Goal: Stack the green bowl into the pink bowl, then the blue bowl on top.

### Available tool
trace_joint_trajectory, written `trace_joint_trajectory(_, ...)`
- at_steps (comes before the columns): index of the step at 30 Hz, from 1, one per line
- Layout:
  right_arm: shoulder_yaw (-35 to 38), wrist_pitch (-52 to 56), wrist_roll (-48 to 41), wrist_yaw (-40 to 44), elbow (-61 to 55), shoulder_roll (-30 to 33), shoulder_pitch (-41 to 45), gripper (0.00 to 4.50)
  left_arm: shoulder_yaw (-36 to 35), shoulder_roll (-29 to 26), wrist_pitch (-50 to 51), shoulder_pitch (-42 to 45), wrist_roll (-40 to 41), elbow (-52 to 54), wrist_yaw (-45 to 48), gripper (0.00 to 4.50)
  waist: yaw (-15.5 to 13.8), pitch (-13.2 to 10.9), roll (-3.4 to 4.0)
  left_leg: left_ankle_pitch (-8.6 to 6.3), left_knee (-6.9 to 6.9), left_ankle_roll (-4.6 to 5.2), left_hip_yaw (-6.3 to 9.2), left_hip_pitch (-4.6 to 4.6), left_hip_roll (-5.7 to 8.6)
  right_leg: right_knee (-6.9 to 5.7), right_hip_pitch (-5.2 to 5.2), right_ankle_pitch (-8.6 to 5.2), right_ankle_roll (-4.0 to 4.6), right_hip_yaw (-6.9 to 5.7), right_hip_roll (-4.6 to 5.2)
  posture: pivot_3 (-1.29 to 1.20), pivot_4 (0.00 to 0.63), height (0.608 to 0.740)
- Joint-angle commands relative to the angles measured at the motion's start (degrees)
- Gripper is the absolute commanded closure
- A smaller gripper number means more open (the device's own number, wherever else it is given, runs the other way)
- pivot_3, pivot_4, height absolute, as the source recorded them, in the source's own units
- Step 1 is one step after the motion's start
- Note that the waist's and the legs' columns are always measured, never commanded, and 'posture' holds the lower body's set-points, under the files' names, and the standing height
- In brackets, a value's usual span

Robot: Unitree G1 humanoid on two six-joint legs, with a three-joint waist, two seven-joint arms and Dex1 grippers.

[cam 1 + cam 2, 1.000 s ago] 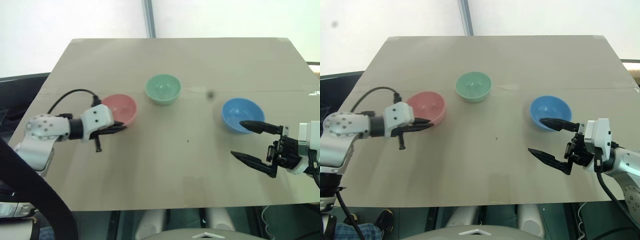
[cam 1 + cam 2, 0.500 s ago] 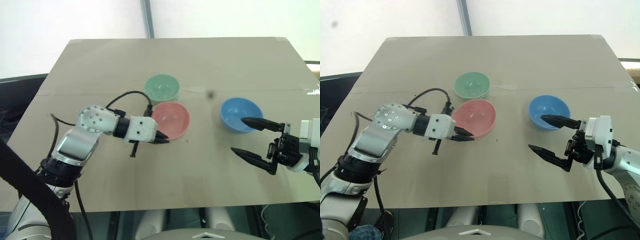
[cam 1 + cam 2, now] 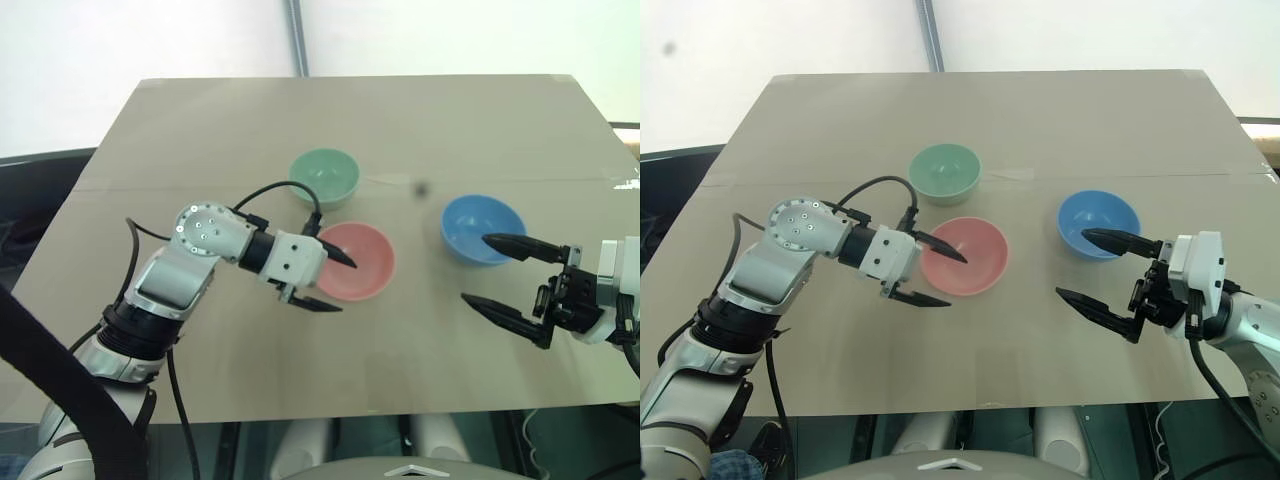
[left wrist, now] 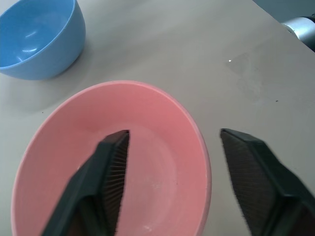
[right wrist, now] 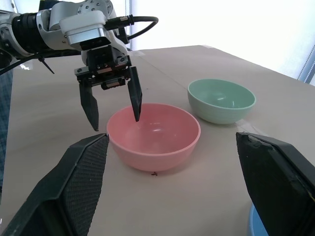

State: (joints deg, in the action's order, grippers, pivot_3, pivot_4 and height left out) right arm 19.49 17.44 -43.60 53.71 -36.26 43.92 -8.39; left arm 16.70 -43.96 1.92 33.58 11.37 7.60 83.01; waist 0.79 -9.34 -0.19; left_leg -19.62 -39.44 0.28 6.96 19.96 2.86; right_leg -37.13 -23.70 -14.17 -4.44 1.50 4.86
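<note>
The pink bowl [image 3: 352, 262] stands upright at the table's middle, just in front of the green bowl [image 3: 325, 177]. To their right sits the blue bowl [image 3: 483, 228]. My left gripper [image 3: 343, 285] is open and straddles the pink bowl's near-left rim, one finger inside and one outside, as the left wrist view shows over the pink bowl [image 4: 162, 172]. My right gripper [image 3: 475, 268] is open and empty, its upper finger over the blue bowl's near rim. In the right wrist view the left gripper [image 5: 116, 124] hangs at the pink bowl [image 5: 155, 135], with the green bowl [image 5: 221, 101] behind.
All three bowls rest on a tan table [image 3: 200, 130] whose front edge runs well below both grippers. A white post [image 3: 297, 40] stands behind the far edge. A black cable [image 3: 270, 190] loops from the left wrist.
My left gripper slid the pink bowl rightward from the table's left to in front of the green bowl, then opened and let go of its rim. The right arm stayed still.
</note>
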Motion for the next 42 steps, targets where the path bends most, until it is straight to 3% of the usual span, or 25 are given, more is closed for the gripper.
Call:
trace_joint_trajectory(1,0.7,-0.7,-0.5,-0.2,-2.1,-0.2,0.5,0.0,-0.9,-0.5,-1.7,0.4,0.1,0.3,0.3,0.05,0.0,0.0,0.0,0.0,-0.01,0.0,0.0,0.0,0.0,-0.01,0.0,0.0,0.0,0.0,0.0,0.0,0.15,0.74)
trace_joint_trajectory(10,0.2,-0.9,-0.3,0.5,-0.7,0.1,1.3,0.0,-5.3,-2.6,3.9,1.8,4.3,0.1,0.1,0.05,0.0,0.0,0.0,0.0,-0.01,0.0,0.0,0.0,0.0,-0.02,0.0,0.0,0.0,0.0,0.0,0.0,0.15,0.74)
trace_joint_trajectory(19,0.1,-0.8,-0.2,1.0,-0.2,-0.2,1.7,0.0,-13.7,-5.1,11.6,5.4,5.8,-10.0,-5.8,0.05,0.1,0.0,-0.02,0.0,-0.05,0.0,-0.01,-0.06,0.01,-0.13,0.0,-0.01,0.0,0.02,-0.01,0.0,0.15,0.74)
trace_joint_trajectory(26,-0.2,-1.2,0.2,2.2,1.5,0.1,3.1,0.0,-14.8,-6.6,2.9,3.9,0.0,-21.1,-10.6,0.05,0.1,0.0,-0.02,0.0,-0.06,-0.01,0.01,-0.07,0.0,-0.18,-0.02,-0.01,0.0,0.01,-0.02,0.0,0.15,0.74)
trace_joint_trajectory(42,-1.0,-1.1,0.7,3.8,3.6,0.1,6.0,0.0,-5.6,2.0,-27.4,16.3,-16.0,-46.9,-17.3,0.05,0.0,0.0,-0.05,0.01,-0.16,0.0,0.0,-0.01,0.07,-0.23,-0.02,0.0,0.0,-0.02,0.02,0.0,0.15,0.74)
